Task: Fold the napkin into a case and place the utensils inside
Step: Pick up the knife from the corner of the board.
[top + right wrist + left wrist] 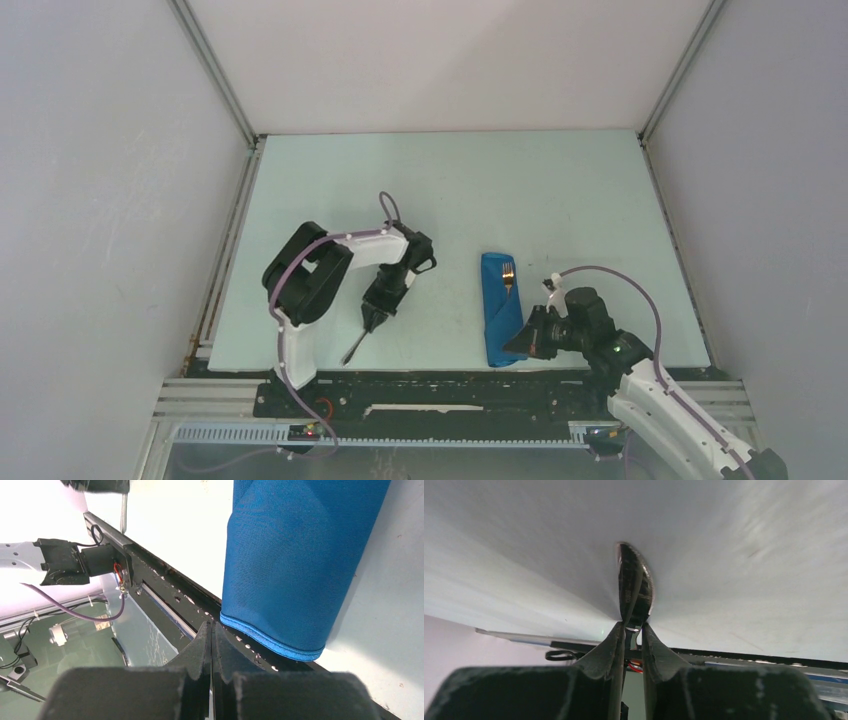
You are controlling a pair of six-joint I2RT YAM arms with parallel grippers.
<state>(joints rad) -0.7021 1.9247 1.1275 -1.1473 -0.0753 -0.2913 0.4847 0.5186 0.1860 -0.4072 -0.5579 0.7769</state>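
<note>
Napkin is folded into a long skinny blue pocket. It lies right of the middle of the table, with one short end almost at the near edge. One fork sits inside it, its head and part of the handle showing just short of the far end. One knife, dark and slim, is well apart to the left, close to the near edge. The left gripper is clamped on its far end, fingers pinching it edge-on. Can't tell if the knife is lifted off the table. The right gripper is pressed together with nothing in it, hovering at the napkin's near end. So: one napkin, one fork, one knife, two arms.
</note>
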